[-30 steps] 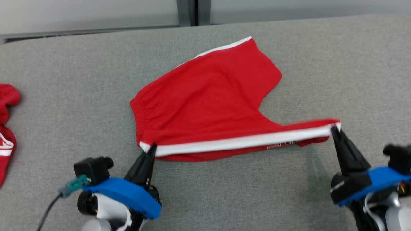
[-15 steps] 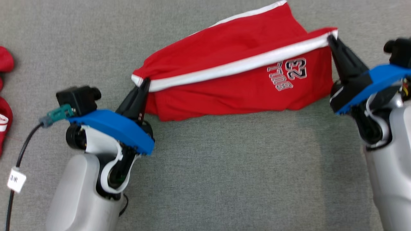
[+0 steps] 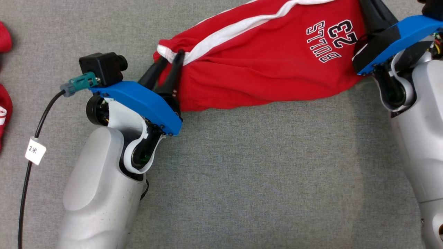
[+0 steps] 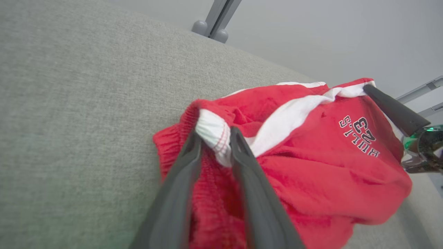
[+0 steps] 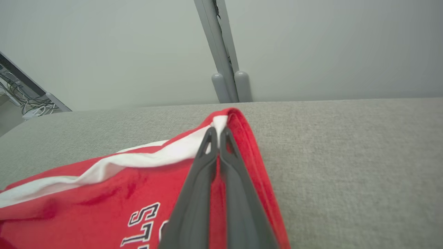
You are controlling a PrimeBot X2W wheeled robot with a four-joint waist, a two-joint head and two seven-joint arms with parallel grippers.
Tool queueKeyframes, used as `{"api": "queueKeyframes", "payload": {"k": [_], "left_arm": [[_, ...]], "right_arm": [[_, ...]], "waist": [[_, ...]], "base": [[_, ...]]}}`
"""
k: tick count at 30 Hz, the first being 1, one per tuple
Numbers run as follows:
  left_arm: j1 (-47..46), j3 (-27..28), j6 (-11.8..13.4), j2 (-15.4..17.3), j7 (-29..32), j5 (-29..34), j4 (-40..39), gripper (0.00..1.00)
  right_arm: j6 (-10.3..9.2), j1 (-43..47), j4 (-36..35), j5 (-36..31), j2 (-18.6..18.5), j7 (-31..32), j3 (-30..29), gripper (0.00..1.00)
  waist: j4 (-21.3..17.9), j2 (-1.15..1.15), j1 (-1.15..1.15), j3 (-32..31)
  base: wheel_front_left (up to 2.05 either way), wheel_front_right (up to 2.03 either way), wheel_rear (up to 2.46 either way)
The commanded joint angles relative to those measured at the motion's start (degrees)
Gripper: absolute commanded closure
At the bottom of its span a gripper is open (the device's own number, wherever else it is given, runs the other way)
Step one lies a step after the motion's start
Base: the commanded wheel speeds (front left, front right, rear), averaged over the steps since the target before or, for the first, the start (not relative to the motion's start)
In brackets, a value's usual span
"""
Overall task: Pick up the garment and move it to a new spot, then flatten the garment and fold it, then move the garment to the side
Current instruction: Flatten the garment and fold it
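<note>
The left gripper (image 4: pixel 215 134) is partly open. Its fingers are parted around the white-striped waistband corner of the garment (image 3: pixel 263 72), which lies between the tips; I cannot tell whether they press it. The right gripper (image 5: pixel 218 133) is pinched tight on the striped hem corner. The red cloth spans between the two grippers and sags onto the grey table (image 3: pixel 242 173). Bare table runs ahead of the fingers to the far edge (image 5: pixel 346 101). Another red cloth (image 3: pixel 4 103) lies well outward of the left gripper.
</note>
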Motion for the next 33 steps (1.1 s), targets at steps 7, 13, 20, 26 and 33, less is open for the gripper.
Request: {"api": "queueKeyframes", "payload": {"k": [7, 13, 20, 26, 33], "left_arm": [[0.1, -1.1, 0.2, 1.1, -8.5, 3.8, 0.4, 0.00], [3.6, -1.0, 5.5, 2.4, -19.5, 11.5, -1.7, 0.00], [9.2, 0.2, 10.9, 4.4, -26.2, 17.0, -4.2, 0.00], [14.9, 2.1, 12.8, 6.1, -27.2, 17.6, -5.7, 0.00], [20.5, 3.0, 13.7, 7.4, -27.4, 17.5, -5.6, 0.00]], "right_arm": [[0.00, 0.1, 2.3, -1.2, -2.8, -12.0, 6.2, 0.00], [0.00, 4.7, -1.8, -5.9, -4.3, -16.4, 5.1, 0.00], [0.00, 17.3, -14.0, -12.4, -1.5, -16.5, -3.1, 0.00], [0.00, 27.5, -19.7, -14.3, 2.0, -16.5, -6.3, 0.00], [0.00, 36.8, -24.5, -14.7, 4.3, -15.5, -8.2, 0.00]], "waist": [[-0.3, -0.02, -0.01, -1.3], [-1.3, -0.02, -0.01, -4.4], [-3.8, -0.02, -0.01, -9.0], [-6.4, -0.02, -0.01, -12.7], [-8.6, -0.02, -0.01, -16.3]], "base": [[0.00, 0.00, 0.00], [0.00, 0.00, 0.00], [0.00, 0.00, 0.00], [0.00, 0.00, 0.00], [0.00, 0.00, 0.00]]}}
